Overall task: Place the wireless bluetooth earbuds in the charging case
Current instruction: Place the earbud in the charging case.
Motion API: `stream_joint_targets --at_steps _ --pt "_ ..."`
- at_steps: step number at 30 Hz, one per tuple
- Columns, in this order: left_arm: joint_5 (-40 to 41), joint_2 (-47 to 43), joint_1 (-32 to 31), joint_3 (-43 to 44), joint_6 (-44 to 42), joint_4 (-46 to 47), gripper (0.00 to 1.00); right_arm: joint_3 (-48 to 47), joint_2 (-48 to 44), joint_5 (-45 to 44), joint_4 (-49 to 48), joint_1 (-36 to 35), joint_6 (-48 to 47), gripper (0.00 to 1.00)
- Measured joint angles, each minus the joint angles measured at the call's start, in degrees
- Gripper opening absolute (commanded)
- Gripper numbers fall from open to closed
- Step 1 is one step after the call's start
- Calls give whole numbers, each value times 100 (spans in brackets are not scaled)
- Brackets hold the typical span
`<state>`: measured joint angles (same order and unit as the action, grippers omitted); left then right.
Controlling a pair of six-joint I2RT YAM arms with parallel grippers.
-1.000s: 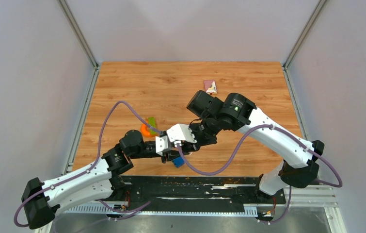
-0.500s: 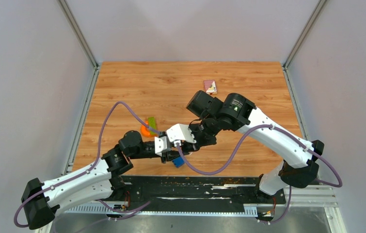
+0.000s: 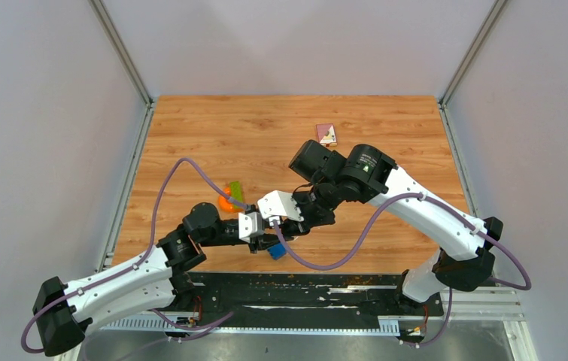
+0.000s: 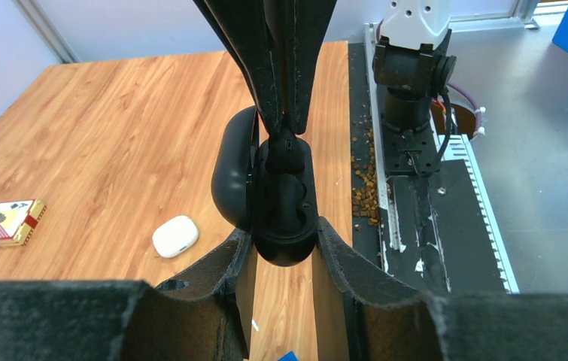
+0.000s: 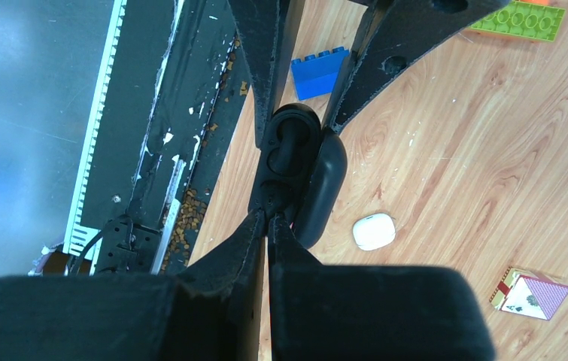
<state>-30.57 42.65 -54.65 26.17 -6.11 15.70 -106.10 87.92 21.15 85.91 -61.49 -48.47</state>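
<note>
My left gripper (image 4: 284,236) is shut on the black charging case (image 4: 288,218), pinching its rounded lower end between both fingers and holding it above the table. The lid (image 4: 232,169) hangs open to the left. My right gripper (image 5: 269,215) comes from the opposite side with its jaws shut. Its tips (image 4: 284,129) rest on a rounded black earbud (image 4: 288,150) at the top of the case's inner tray. I cannot tell whether the tips pinch the bud. A closed white case (image 4: 174,235) lies on the wood below. No white earbuds are in view.
A small card box (image 3: 326,134) lies at the back of the wooden table. An orange and green toy (image 3: 229,197) and a blue brick (image 3: 276,251) sit under the arms. Brown crumbs (image 4: 363,188) litter the black base plate along the near edge.
</note>
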Motion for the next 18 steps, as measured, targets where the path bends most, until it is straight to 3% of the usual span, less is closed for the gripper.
stream_joint_targets --at_steps 4,9,18 --pt "-4 -24 0 0 2 0 0 9 0 -2 -15 0 20 6" --pt "0 -37 0 -24 2 0 0 55 2 -9 -52 0 44 16" --pt "46 -44 0 -31 2 0 0 57 -2 -66 -52 -15 92 17"
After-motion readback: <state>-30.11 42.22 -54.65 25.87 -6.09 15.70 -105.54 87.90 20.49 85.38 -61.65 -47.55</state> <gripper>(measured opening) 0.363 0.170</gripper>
